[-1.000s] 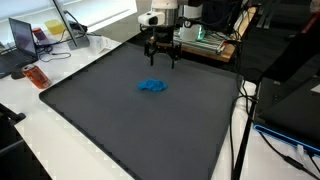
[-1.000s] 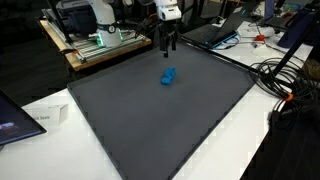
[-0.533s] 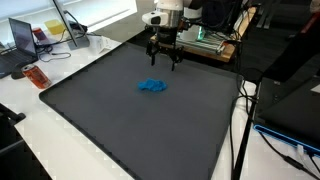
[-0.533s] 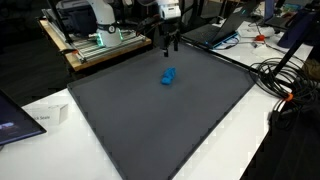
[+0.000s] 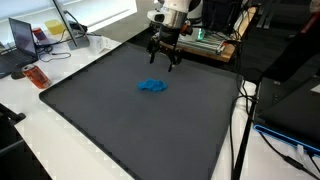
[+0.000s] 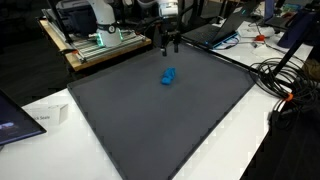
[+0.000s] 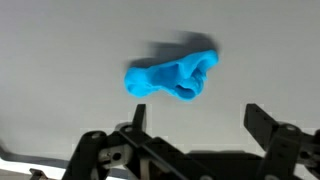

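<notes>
- Wrist view: the tool (image 7: 197, 118) comes in from the 6 o'clock edge. Its two dark fingers (image 7: 138, 116) are spread wide, with nothing pinched between them and only bare grey surface showing in the gap.
- From that gap, the blue lump (image 7: 175, 78) lies at about 11 o'clock. It is apart from both fingers, soft-looking and crumpled, with its longer side running across the frame.
- In both exterior views the tool (image 5: 166, 64) (image 6: 171, 46) hangs fingers-down over the far part of the dark mat (image 5: 120, 130) (image 6: 170, 125), clear of the surface.
- In an exterior view the blue lump (image 5: 153, 86) sits on the mat at about 7 o'clock from the tool, near it but not touching. In an exterior view it (image 6: 168, 76) lies at roughly 6 o'clock from the tool.
- The mat covers most of the white desk (image 5: 55, 125) (image 6: 250, 140), whose pale margin shows around its edges.
- At 9 o'clock from the lump, off the mat's edge, an orange-red item (image 5: 36, 76) rests on the desk. At about 10 o'clock stands a laptop (image 5: 22, 38).
- In an exterior view, a tangle of cables (image 6: 285, 85) lies at 3 o'clock from the lump, beyond the mat's corner.
- What the lump is made of cannot be told.
</notes>
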`<act>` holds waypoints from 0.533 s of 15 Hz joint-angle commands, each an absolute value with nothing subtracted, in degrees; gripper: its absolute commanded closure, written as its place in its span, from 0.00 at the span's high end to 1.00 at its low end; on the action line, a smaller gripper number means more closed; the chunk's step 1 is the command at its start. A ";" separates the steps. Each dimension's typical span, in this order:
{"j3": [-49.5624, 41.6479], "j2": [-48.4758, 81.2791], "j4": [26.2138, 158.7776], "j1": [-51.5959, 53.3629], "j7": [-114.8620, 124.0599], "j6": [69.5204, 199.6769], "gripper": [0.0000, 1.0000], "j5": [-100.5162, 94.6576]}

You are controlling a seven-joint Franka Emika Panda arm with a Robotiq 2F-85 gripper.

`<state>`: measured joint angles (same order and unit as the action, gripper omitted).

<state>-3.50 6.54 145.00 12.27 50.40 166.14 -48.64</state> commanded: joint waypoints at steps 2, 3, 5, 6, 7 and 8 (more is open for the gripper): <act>-5.06 6.94 143.83 14.87 66.21 165.96 1.00 -62.27; -4.96 7.01 143.67 15.13 69.19 165.68 1.00 -64.76; -4.78 7.26 143.56 15.52 74.62 165.40 1.00 -68.97; -4.64 7.50 143.54 15.69 76.99 165.34 1.00 -70.70; -4.56 7.76 143.40 15.90 79.53 165.15 1.00 -72.51; -4.48 7.95 143.26 16.16 81.96 164.61 1.00 -74.22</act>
<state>-4.10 6.76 144.46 14.85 74.20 165.93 -68.51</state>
